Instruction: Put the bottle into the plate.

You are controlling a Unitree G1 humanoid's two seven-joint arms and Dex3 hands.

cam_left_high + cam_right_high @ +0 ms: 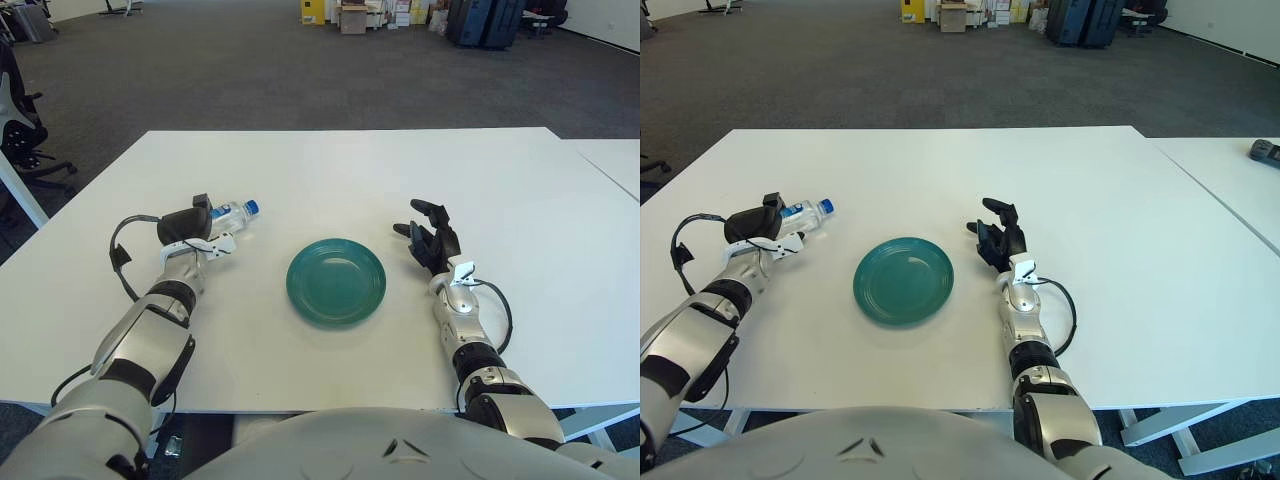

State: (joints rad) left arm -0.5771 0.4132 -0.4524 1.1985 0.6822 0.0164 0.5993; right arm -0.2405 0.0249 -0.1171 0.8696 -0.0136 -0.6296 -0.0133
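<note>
Grasping appears to be the step in hand: the bottle [234, 214] is enclosed at its lower body by the left hand [190, 228], whose fingers are curled around it, while its blue cap is pointed away from the hand, up and to the right. Whether the bottle is already lifted off the white counter [330, 170] or is touching it cannot be told. The green plate [336, 281] is seen just to the right of this hand and slightly nearer the robot, with nothing in it. The next move is judged to call for a short carry to the right, over the plate's rim, followed by a lowering and a release so that the bottle is laid inside. The left forearm is stretched forward low over the counter, wrist turned inward. The right hand [430, 240] is shown on the plate's far side, to its right, fingers spread and raised, nothing held.
</note>
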